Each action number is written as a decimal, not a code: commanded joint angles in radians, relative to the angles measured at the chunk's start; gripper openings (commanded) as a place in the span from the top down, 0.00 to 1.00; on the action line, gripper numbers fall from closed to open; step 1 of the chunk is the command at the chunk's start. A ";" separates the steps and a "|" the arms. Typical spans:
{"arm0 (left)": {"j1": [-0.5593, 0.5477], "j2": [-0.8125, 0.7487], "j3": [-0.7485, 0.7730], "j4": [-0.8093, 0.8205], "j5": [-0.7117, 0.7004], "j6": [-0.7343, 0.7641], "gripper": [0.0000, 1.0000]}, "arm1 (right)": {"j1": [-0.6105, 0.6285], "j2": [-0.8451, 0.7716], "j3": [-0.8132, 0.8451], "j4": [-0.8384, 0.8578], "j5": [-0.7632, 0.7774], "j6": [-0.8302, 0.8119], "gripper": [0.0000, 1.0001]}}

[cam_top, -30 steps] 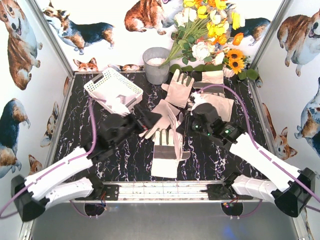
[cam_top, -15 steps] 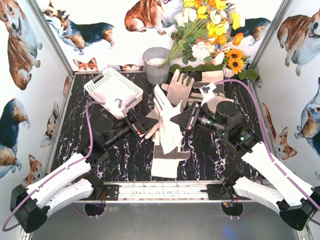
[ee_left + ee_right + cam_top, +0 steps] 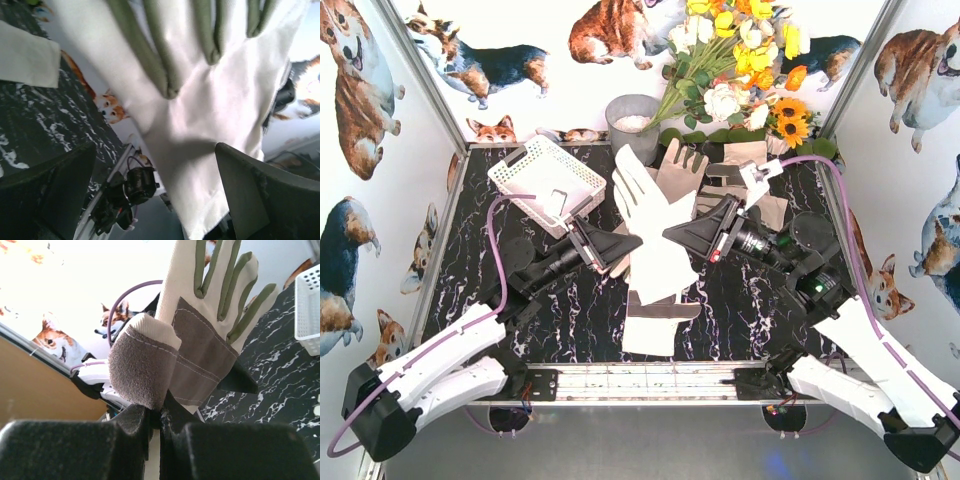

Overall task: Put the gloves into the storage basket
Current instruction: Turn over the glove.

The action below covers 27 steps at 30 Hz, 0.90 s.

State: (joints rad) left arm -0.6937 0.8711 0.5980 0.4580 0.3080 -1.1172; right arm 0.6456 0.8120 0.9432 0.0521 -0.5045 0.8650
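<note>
A cream-white glove (image 3: 642, 225) with grey patches hangs upright above the middle of the table, fingers pointing up. My right gripper (image 3: 672, 236) is shut on its grey thumb, which shows close up in the right wrist view (image 3: 142, 375) with the gripper (image 3: 160, 412) under it. My left gripper (image 3: 623, 244) is open, its jaws wide on either side of the same glove (image 3: 210, 100) without clamping it (image 3: 155, 150). The white lattice storage basket (image 3: 542, 178) stands at the back left and holds no gloves. Other gloves lie flat at the front (image 3: 653, 315) and at the back (image 3: 680, 172), (image 3: 745, 155).
A grey metal bucket (image 3: 632, 130) stands at the back centre beside the basket. A bunch of artificial flowers (image 3: 740, 70) fills the back right corner. Corgi-printed walls close in the table on three sides. The basket's corner also shows in the right wrist view (image 3: 307, 305).
My right gripper has lifted the glove off the table and raised it upright. My left gripper has risen and moved in around the glove. Both arms still reach towards the middle.
</note>
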 commanded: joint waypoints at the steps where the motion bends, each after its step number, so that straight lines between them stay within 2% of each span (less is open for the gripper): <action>1: 0.009 0.019 0.011 0.193 0.123 -0.030 0.00 | -0.003 -0.001 -0.021 0.141 -0.063 0.048 1.00; 6: 0.009 0.012 0.024 0.215 0.121 -0.026 0.03 | -0.003 -0.002 -0.038 0.141 -0.059 0.047 1.00; 9: 0.009 0.002 0.003 0.256 0.114 -0.030 0.19 | -0.003 -0.009 -0.055 0.138 -0.046 0.045 1.00; 16: 0.009 -0.041 -0.044 0.240 0.035 -0.022 0.55 | -0.003 -0.028 -0.090 0.114 -0.010 0.026 1.00; 22: 0.009 -0.095 -0.076 0.184 -0.031 -0.002 0.69 | -0.003 -0.051 -0.111 0.111 0.027 0.017 1.00; 27: 0.008 -0.101 -0.069 0.135 -0.027 0.004 0.90 | -0.003 -0.043 -0.118 0.114 0.001 0.025 1.00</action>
State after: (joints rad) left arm -0.6895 0.7773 0.5228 0.6224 0.2939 -1.1366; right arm 0.6456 0.7769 0.8227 0.1234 -0.5022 0.8963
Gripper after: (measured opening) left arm 0.173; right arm 0.060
